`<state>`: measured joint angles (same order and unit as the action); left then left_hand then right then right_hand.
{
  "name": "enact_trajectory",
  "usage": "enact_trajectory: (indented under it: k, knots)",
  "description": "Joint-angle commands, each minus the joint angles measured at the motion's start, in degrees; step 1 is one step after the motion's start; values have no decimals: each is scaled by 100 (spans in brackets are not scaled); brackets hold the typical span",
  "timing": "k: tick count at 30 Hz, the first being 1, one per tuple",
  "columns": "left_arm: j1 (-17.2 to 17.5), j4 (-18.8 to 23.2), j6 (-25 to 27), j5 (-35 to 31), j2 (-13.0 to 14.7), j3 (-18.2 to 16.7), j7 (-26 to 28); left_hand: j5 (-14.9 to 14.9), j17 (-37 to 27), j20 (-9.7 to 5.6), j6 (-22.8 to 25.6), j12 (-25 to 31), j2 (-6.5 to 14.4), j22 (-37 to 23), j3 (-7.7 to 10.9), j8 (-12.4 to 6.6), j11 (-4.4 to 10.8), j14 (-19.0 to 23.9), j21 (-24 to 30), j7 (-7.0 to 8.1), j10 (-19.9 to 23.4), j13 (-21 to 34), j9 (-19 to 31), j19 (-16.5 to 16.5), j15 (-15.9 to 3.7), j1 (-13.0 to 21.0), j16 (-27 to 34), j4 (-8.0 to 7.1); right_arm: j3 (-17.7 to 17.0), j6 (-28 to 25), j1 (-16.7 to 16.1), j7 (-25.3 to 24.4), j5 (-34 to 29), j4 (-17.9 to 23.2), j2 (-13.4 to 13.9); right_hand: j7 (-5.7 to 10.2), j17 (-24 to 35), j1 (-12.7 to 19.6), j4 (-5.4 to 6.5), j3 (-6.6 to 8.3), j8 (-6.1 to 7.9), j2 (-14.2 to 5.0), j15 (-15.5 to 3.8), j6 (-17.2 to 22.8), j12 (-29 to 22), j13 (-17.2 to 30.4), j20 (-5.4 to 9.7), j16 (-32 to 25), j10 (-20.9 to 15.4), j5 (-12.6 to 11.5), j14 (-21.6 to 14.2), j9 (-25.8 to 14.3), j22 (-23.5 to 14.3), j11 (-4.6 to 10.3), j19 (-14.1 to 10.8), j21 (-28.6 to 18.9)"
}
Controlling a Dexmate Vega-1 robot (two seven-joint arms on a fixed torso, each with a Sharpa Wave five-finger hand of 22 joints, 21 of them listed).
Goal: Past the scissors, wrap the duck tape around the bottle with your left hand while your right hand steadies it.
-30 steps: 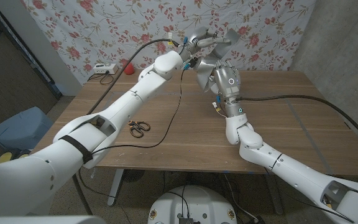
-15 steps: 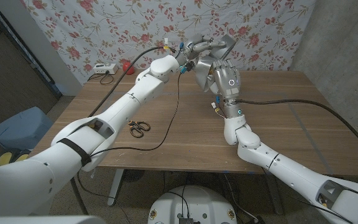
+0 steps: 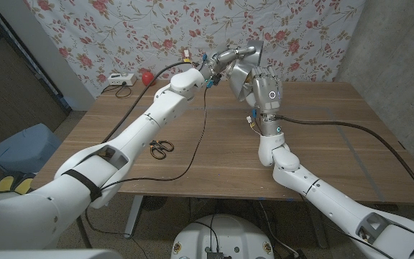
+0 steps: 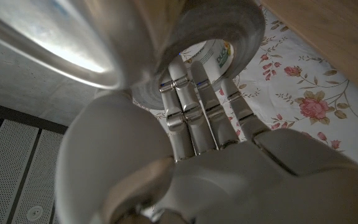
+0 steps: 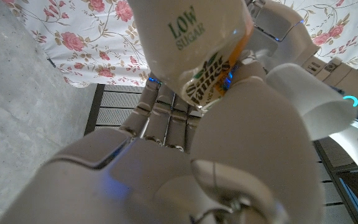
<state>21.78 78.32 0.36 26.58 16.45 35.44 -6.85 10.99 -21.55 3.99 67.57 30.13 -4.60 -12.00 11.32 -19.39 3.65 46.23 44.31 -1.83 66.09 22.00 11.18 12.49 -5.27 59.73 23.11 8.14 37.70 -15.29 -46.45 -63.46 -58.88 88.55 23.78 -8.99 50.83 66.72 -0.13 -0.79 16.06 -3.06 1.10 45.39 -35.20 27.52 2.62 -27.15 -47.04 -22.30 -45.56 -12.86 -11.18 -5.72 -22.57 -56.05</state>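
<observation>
Fingers point(image 4: 194, 99) of the left hand point(image 3: 230, 57) hook through the duck tape point(image 4: 229, 25) roll beside the bottle point(image 5: 185, 43), which the right hand point(image 3: 264, 90) clasps above the bench point(image 3: 192, 151); bottle likely light, slippery, best gripped mid-body.

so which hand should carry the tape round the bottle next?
Left. The left hand already holds the silver tape roll up against the bottle, while the right hand grips the bottle.
</observation>
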Motion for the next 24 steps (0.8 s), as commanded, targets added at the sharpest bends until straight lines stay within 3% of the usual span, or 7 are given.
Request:
enact_trajectory:
  k: [1, 5, 9, 11, 18, 21, 24]
  knots:
    - [-199, 289, 751, 48, 304, 210, -187, -103, 210, 119, -426, -393, 1111, -32, -308, 342, 341, 85, 138, -147, 248, -211, -9, -96, -507, -113, -165, -607, -534, 485, -180, -54, -461, -185, -436, 1782, 15, 462, 51, -37, -15, -462, -1407, 1826, -21, 139, 570, 33, -1158, -36, -632, -19, -16, 1143, 8, -50]
    - [-477, -51, 548, -74, 368, 419, -791, -85, 312, 336, -1181, -843, 1089, -102, -629, 756, -112, -151, 226, -524, -541, -247, -31, -419, -62, -1217, -401, -1123, -567, 557, -183, -54, -478, -221, -476, 1781, 22, 467, 55, -51, -19, -466, -1408, 1830, -12, 144, 572, 40, -1152, -46, -635, -21, -15, 1142, 9, -57]
    - [-944, -593, 40, -532, 409, 772, -1492, -35, 301, 719, -2406, -1413, 945, -298, -937, 904, -689, -1013, 261, -591, -1860, -123, -13, -1164, 564, -2071, -778, -1416, -543, 565, -153, -54, -469, -235, -481, 1782, 30, 473, 59, -70, -24, -468, -1409, 1839, -2, 153, 572, 51, -1146, -58, -637, -21, -14, 1170, 12, -65]
    - [-1046, -801, -172, -625, 373, 824, -1692, 2, 278, 770, -3050, -1622, 796, -383, -1095, 930, -730, -1538, 266, -468, -2455, -52, -8, -1488, 699, -2341, -971, -1458, -579, 593, -157, -54, -498, -257, -522, 1783, 33, 475, 61, -77, -28, -469, -1409, 1839, 2, 151, 572, 55, -1151, -63, -637, -20, -13, 1163, 14, -67]
    - [-2145, -3756, -2233, -782, -511, 1073, -3485, 315, 153, 801, -4819, -1892, 281, -509, -1836, 921, -1104, -3438, 67, -396, -4368, 96, 1, -2587, 1184, -3336, -1224, -1624, -479, 587, -38, -54, -363, -310, -507, 1780, 48, 483, 74, -110, -38, -481, -1407, 1840, 13, 150, 580, 73, -1182, -84, -641, -31, -12, 1156, 19, -82]
    - [-2586, -4863, -3063, -1160, -840, 1254, -3595, 493, 139, 800, -5248, -1905, 223, -503, -1994, 893, -1030, -3907, -49, -345, -4921, 94, 5, -2902, 1232, -3369, -1209, -1577, -420, 571, 17, -54, -291, -328, -481, 1783, 53, 487, 78, -125, -41, -482, -1407, 1841, 23, 149, 580, 81, -1181, -93, -643, -35, -11, 1132, 21, -87]
    - [-2872, -5578, -3180, -1228, -1104, 1287, -3754, 581, 141, 802, -5482, -1916, 199, -498, -2045, 898, -919, -4170, -102, -285, -5194, 86, 8, -3034, 1242, -3296, -1225, -1524, -380, 542, 57, -54, -241, -332, -450, 1781, 58, 490, 82, -134, -43, -486, -1406, 1844, 25, 157, 583, 86, -1182, -99, -647, -38, -11, 1142, 23, -91]
